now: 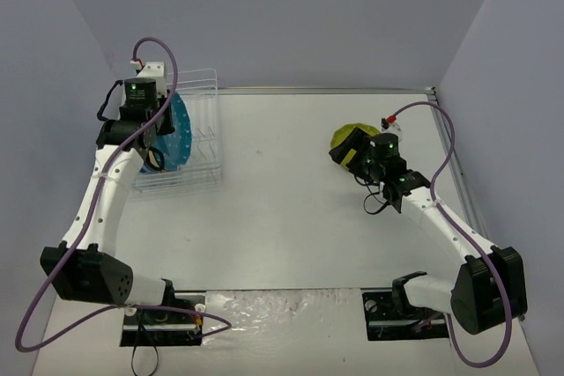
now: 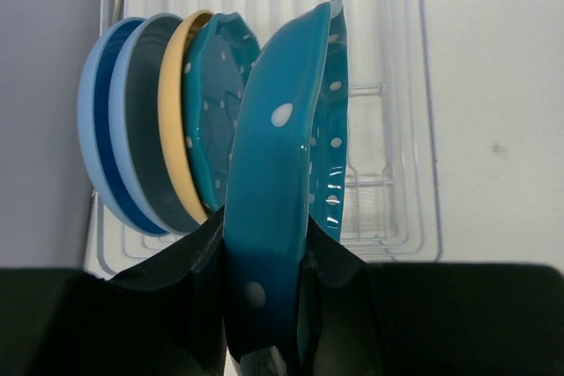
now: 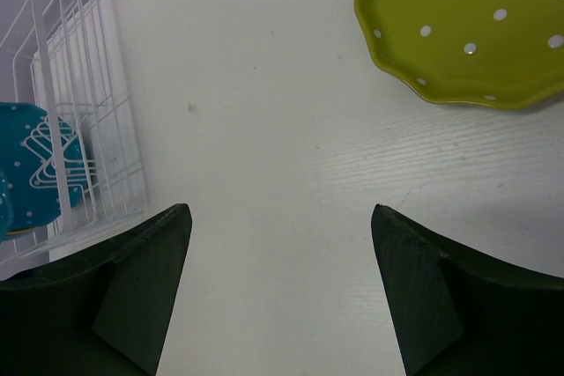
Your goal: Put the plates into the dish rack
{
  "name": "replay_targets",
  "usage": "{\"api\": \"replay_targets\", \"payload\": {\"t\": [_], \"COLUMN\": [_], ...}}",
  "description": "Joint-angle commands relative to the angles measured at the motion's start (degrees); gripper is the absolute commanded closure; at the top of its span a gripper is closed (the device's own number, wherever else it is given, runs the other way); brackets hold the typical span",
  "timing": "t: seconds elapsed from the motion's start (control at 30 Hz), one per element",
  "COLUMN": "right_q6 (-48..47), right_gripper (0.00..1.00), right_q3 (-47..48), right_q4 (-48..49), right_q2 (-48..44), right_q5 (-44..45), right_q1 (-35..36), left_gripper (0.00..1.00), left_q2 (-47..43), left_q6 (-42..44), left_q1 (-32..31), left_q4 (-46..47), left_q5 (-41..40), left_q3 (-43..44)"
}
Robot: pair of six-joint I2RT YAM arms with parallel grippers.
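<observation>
Dish rack [image 2: 388, 184] holds four: two light blue plates [image 2: 106, 138], orange-yellow plate [image 2: 172, 121], teal dotted plate [image 2: 211, 112]; fifth, second teal plate [image 2: 273, 165], clamped on edge in my left hand [image 2: 264, 248] just beside them; sixth, lime green plate [image 3: 467, 24], lies on the table [image 3: 264, 85] before my wide-open, empty right hand [image 3: 278, 244]

White table [image 1: 291, 217] under dish rack [image 1: 207, 99], lime plate [image 3: 458, 41]

Teal plate [image 2: 273, 129] in left gripper [image 2: 264, 248]
</observation>
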Motion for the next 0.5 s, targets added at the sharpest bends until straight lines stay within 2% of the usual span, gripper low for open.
{"api": "replay_targets", "payload": {"t": [0.0,0.47], "right_q6": [0.3,0.7], "right_gripper": [0.21,0.21], "right_q3": [-0.6,-1.9], "right_q4": [5.5,6.6], "right_q2": [0.6,1.0], "right_q5": [-0.1,-0.5], "right_q1": [0.3,0.4], "left_gripper": [1.00,1.00], "left_q2": [-1.3,4.2], "left_q6": [3.9,6.2], "left_q1": [0.6,0.5], "left_q4": [11.1,17.1], "left_q5": [-6.8,-13.3], "left_q3": [3.8,3.2]}}
